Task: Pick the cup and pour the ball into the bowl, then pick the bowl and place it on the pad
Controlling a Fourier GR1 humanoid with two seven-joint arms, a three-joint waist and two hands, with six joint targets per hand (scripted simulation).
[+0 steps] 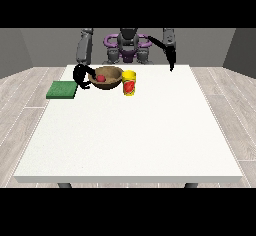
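Note:
A brown bowl (111,81) stands on the table's far left part, with a red ball (100,78) lying inside it. The hand at the view's left (80,75) is at the bowl's left rim, one dark finger curving over the rim and another under its side. Just right of the bowl a yellow cup (129,83) with a red label stands upright. The green pad (61,89) lies flat left of the bowl, beside that hand. The hand at the view's right (171,60) hangs above the table's far edge, fingers straight and pointing down, holding nothing.
The white table (130,135) stretches wide towards the camera in front of the objects. The robot's torso (128,47) stands behind the far edge. Grey wooden floor surrounds the table.

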